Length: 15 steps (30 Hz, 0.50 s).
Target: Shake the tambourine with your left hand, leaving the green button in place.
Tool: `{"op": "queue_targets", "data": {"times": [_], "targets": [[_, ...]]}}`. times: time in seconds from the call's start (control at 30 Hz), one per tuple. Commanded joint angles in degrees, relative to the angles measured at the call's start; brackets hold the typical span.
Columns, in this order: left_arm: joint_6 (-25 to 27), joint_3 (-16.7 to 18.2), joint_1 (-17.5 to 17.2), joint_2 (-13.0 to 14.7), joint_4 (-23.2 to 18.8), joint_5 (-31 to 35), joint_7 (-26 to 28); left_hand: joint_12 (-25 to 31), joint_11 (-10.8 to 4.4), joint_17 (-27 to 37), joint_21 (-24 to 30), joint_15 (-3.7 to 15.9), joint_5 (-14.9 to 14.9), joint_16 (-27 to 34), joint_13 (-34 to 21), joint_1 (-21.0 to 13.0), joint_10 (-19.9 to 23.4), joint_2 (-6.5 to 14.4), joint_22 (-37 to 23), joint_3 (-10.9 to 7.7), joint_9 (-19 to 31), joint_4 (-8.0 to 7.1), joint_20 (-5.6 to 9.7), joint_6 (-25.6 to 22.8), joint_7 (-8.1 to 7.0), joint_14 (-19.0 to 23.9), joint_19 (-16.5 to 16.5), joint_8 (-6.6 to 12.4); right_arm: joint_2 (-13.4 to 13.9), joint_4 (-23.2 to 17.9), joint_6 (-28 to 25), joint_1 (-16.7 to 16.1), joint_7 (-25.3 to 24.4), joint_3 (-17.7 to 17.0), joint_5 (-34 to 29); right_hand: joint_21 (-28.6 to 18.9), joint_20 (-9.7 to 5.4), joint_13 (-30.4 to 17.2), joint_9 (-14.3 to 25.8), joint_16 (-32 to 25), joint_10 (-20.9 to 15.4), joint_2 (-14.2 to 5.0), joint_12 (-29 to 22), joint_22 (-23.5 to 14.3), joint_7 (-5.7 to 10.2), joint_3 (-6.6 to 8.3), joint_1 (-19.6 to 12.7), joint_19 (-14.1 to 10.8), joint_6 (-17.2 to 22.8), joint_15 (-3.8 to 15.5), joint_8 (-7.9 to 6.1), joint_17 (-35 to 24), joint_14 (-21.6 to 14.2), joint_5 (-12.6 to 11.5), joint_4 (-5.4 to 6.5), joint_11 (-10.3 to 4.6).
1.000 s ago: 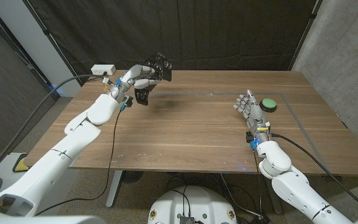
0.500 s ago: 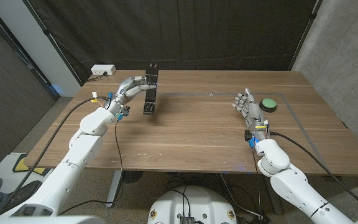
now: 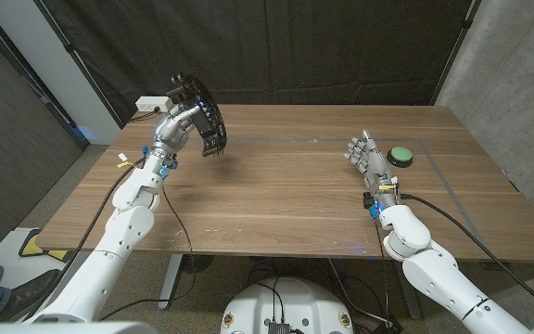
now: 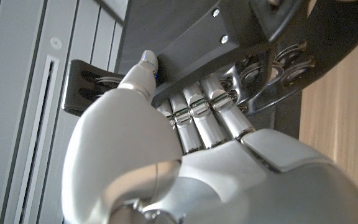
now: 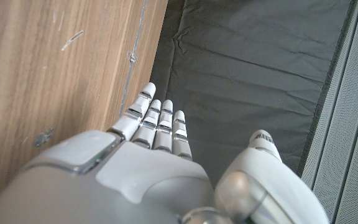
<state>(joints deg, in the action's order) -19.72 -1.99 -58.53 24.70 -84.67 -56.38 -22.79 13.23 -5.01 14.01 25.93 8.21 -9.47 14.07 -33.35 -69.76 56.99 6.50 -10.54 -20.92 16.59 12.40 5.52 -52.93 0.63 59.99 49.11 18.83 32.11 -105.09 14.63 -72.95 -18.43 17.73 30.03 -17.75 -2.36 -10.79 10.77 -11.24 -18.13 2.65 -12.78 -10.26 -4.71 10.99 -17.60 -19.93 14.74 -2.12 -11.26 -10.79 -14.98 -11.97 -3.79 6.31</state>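
My left hand (image 3: 176,124) grips a black tambourine (image 3: 205,113) and holds it in the air above the table's far left corner, its frame tilted. In the left wrist view my fingers (image 4: 199,116) wrap the black frame (image 4: 191,43), with metal jingles (image 4: 289,59) beside them. A green button (image 3: 400,156) on a black base sits on the table at the far right. My right hand (image 3: 365,159) stands just left of it, fingers apart and holding nothing; the right wrist view shows its fingers (image 5: 156,118) stretched out beside the wooden table (image 5: 48,68).
A white power strip (image 3: 152,104) lies at the table's far left edge. Dark curtains hang behind the table. A thin taped outline (image 3: 438,167) runs along the tabletop around the button. A cable (image 3: 167,199) dangles from my left forearm.
My left arm has swung the tambourine up and to the left, from edge-on over the table to tilted and higher. The right hand and the green button have stayed put.
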Motion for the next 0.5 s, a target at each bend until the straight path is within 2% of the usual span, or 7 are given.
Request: {"op": "queue_targets", "data": {"times": [0.03, 0.23, 0.3, 0.37, 0.4, 0.47, 0.5], "targets": [[-9.0, -1.6, -0.8, 2.5, -2.9, 4.8, 8.9, -0.3, -2.54, 0.3, 0.4, 3.01, -0.3, -0.1, -0.2, 1.7, 2.4, 1.6, -0.1, -7.85, 0.3, -7.49, 0.08, -0.7, 0.28, 2.0, 0.0, 0.38, 0.4, -0.1, 0.3, -0.4, 0.3, -0.4, 0.4, 0.2, -0.73, -0.2, 0.3, 0.0, -0.4, -0.46, 0.0, -0.3, 0.02, -0.24, -0.1, -0.5, 0.4, -0.20, -0.20, -0.1, -0.6, 0.0, -0.10, -0.26], [-10.3, -2.8, -1.8, 8.1, -8.9, 25.9, 23.1, -0.4, -2.35, 0.4, 0.5, 2.77, -0.3, -0.1, -0.2, 1.8, 2.3, 1.7, -0.1, -7.97, 0.4, -7.45, -0.01, -0.7, 0.46, 2.0, -0.1, 0.39, 0.4, 0.2, 0.8, -0.8, 0.5, -0.6, 0.7, 0.3, -0.72, -0.2, 0.3, 0.0, -0.5, -0.47, 0.0, -0.3, -0.01, -0.25, -0.1, -0.5, 0.4, -0.17, -0.20, -0.1, -0.6, 0.0, -0.13, -0.28], [-7.6, -2.7, -2.4, 10.8, -12.9, 36.4, 29.3, -0.4, -2.20, 0.4, 0.5, 2.72, -0.3, -0.1, -0.3, 1.8, 2.3, 1.7, -0.1, -8.05, 0.4, -7.40, -0.05, -0.5, 0.58, 1.9, -0.2, 0.35, 0.3, 0.3, 1.1, -1.1, 0.5, -0.7, 0.9, 0.3, -0.72, -0.2, 0.3, 0.0, -0.4, -0.48, 0.0, -0.3, 0.00, -0.26, -0.1, -0.5, 0.5, -0.19, -0.20, -0.1, -0.6, 0.0, -0.13, -0.27], [-6.3, -2.8, -2.6, 11.8, -14.4, 40.4, 31.9, -0.4, -2.07, 0.4, 0.5, 2.73, -0.4, -0.2, -0.3, 1.8, 2.3, 1.7, -0.1, -8.09, 0.5, -7.38, -0.11, -0.5, 0.62, 1.8, -0.3, 0.34, 0.3, 0.4, 1.3, -1.2, 0.5, -0.8, 0.9, 0.3, -0.73, -0.2, 0.3, 0.0, -0.4, -0.48, 0.0, -0.3, 0.01, -0.27, -0.1, -0.6, 0.5, -0.26, -0.20, -0.1, -0.6, 0.0, -0.14, -0.29], [-3.3, -2.7, -3.2, 12.7, -17.5, 47.9, 36.5, -0.5, -2.06, 0.4, 0.4, 2.53, -0.4, -0.2, -0.3, 1.8, 2.2, 1.7, -0.1, -8.13, 0.4, -7.37, -0.25, -0.5, 0.66, 1.6, -0.5, 0.33, 0.2, 0.5, 1.6, -1.4, 0.6, -0.9, 1.0, 0.4, -0.71, -0.2, 0.3, 0.0, -0.4, -0.48, 0.0, -0.3, 0.02, -0.27, -0.1, -0.6, 0.5, -0.23, -0.20, -0.1, -0.6, 0.0, -0.14, -0.29], [-1.3, -2.8, -3.5, 13.0, -19.2, 52.1, 39.4, -0.6, -2.14, 0.4, 0.4, 2.30, -0.3, -0.4, -0.2, 1.8, 2.2, 1.8, -0.1, -8.18, 0.4, -7.35, -0.33, -0.5, 0.65, 1.2, -0.8, 0.29, 0.2, 0.6, 1.7, -1.4, 0.6, -0.9, 1.1, 0.4, -0.72, -0.2, 0.3, 0.0, -0.5, -0.49, 0.0, -0.3, 0.00, -0.28, -0.1, -0.6, 0.5, -0.23, -0.20, -0.1, -0.6, 0.0, -0.15, -0.26], [1.7, -3.1, -3.8, 13.4, -21.8, 59.2, 43.3, -0.6, -2.18, 0.4, 0.4, 2.27, -0.4, -0.4, -0.1, 1.8, 2.1, 1.8, -0.1, -8.21, 0.4, -7.35, -0.36, -0.4, 0.61, 1.1, -0.8, 0.26, 0.1, 0.7, 2.0, -1.6, 0.7, -0.9, 1.1, 0.4, -0.72, -0.2, 0.3, 0.0, -0.6, -0.49, 0.0, -0.3, 0.01, -0.28, -0.1, -0.6, 0.5, -0.23, -0.20, -0.1, -0.6, 0.0, -0.15, -0.25]]}}
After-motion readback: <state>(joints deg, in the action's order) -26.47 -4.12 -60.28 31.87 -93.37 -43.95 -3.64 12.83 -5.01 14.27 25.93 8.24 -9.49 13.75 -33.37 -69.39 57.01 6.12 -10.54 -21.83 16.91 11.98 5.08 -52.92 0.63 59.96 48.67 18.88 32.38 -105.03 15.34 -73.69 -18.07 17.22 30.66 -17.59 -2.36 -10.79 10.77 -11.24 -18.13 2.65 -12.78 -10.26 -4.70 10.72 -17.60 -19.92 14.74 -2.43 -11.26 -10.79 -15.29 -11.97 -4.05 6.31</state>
